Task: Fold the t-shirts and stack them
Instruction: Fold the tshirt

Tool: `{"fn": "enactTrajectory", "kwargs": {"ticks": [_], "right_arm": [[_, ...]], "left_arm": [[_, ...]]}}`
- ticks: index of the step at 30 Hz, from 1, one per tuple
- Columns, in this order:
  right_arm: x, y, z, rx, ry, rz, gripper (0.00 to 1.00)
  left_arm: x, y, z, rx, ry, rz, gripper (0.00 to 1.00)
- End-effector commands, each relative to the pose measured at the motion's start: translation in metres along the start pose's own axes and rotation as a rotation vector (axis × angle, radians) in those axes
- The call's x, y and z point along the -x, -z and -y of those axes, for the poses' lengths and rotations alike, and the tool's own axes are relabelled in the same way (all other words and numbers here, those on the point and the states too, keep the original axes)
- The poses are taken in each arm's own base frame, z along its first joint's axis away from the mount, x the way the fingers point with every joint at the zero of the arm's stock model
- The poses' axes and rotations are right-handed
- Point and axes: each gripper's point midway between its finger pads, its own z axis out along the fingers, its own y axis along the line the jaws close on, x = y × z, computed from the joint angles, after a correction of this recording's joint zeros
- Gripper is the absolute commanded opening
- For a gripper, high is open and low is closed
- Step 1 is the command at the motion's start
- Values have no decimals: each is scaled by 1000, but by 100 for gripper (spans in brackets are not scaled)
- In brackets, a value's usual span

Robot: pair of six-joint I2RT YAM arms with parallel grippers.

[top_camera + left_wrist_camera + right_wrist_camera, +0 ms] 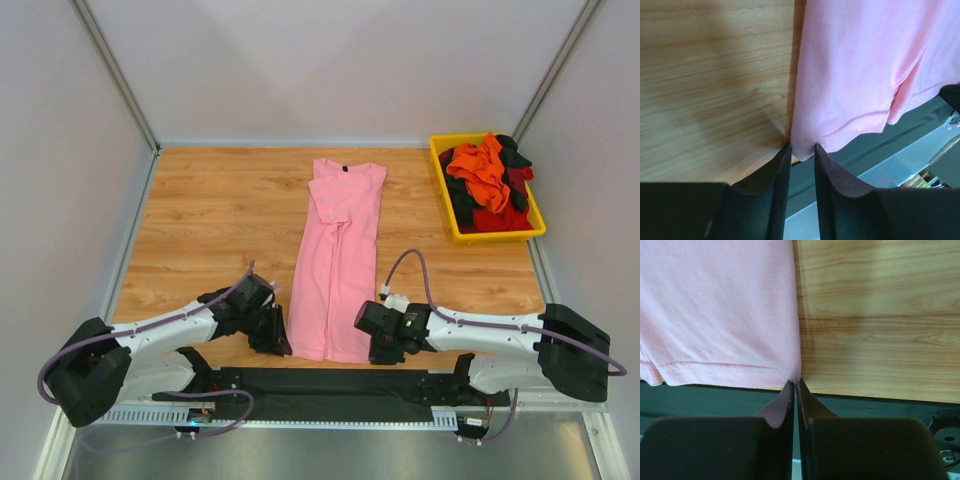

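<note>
Right tool (796, 383) has its jaws pressed together on the near right hem corner of the pink t-shirt (338, 260), and the cloth runs straight into the tips, so it looks pinched. Left tool (801, 146) sits at the near left hem corner with its jaws narrowly spread. The corner lies between the tips, but a gap shows and I would not call it gripped yet.

The pink t-shirt lies in the middle of the desk (210, 220) as a long narrow strip. Its sides are folded in, its collar points away from the arms and its hem is at the near edge. The other t-shirts (482, 172), orange, red and black, are heaped in the yellow bin (455, 228) at the far right, well apart.

The step in hand looks like taking both hem corners for the crosswise fold. Next, the left tool needs to close on its corner. Then both should lift together and carry the hem toward the collar, keeping level so the strip doubles squarely without dragging open.
</note>
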Motion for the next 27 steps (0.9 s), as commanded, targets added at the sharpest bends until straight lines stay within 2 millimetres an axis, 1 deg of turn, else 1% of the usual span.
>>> {"fn": "enactTrajectory", "kwargs": {"ticks": [1, 3, 6, 7, 9, 12, 17, 19, 20, 22, 23, 24, 25, 26, 27], "right_arm": [[6, 1, -3, 4, 9, 28, 0], [5, 1, -1, -2, 11, 26, 0], [6, 3, -2, -2, 13, 32, 0], [7, 4, -3, 1, 14, 35, 0], [8, 6, -4, 3, 15, 35, 0], [11, 11, -8, 13, 26, 45, 0], [16, 15, -14, 16, 55, 65, 0], [19, 16, -18, 22, 72, 71, 0], [19, 16, -19, 17, 79, 69, 0], [23, 18, -20, 11, 96, 81, 0], [25, 20, -21, 9, 99, 89, 0], [29, 23, -22, 8, 112, 102, 0], [33, 24, -22, 7, 109, 110, 0], [37, 26, -22, 6, 110, 115, 0], [41, 28, -21, 3, 111, 120, 0]], "left_arm": [[3, -5, -9, 42, -1, 24, 32], [4, -3, -7, 39, -2, 34, 23], [5, 1, -13, 78, 5, 46, 17], [5, 3, -15, 93, 8, 48, 13], [7, 5, -12, 87, 2, 56, 6], [9, 9, -3, 57, 0, 64, 0], [13, 13, 20, -18, -10, 56, 0], [13, 13, 24, -25, -9, 40, 0], [18, 16, 31, -34, -22, 49, 0], [19, 16, 32, -16, -25, 35, 0], [24, 19, 41, -25, -34, 44, 0], [24, 19, 38, 5, -36, 29, 0], [33, 23, 47, 5, -47, 52, 0], [37, 24, 49, 15, -52, 57, 0], [38, 23, 45, 45, -53, 47, 0]]}}
